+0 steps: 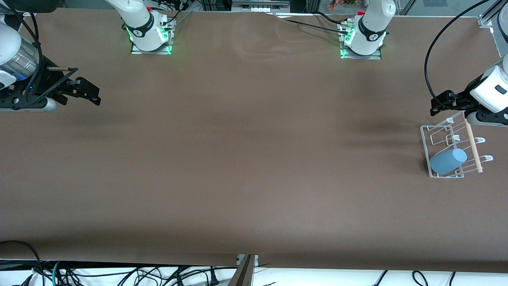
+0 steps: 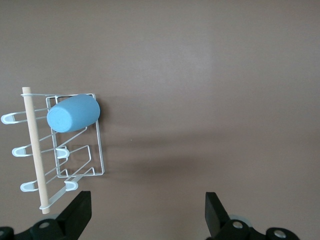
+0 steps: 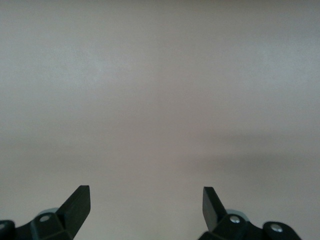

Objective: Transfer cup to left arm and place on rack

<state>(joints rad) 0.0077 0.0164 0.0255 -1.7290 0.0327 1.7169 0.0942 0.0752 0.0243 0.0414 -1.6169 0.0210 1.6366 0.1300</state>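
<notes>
The light-blue cup (image 1: 447, 161) lies tilted on its side on the white wire rack (image 1: 426, 143), at the rack's end nearer the front camera, at the left arm's end of the table. Both show in the left wrist view, the cup (image 2: 73, 113) and the rack (image 2: 97, 150) with its wooden dowel (image 2: 36, 150). My left gripper (image 1: 436, 106) is open and empty, in the air beside the rack's end nearest the bases. My right gripper (image 1: 93, 95) is open and empty, waiting over bare table at the right arm's end. It shows in the right wrist view (image 3: 146, 200).
The brown table (image 1: 246, 159) spreads between the arms. The two arm bases (image 1: 149, 33) stand along its edge farthest from the camera. Cables hang below the front edge.
</notes>
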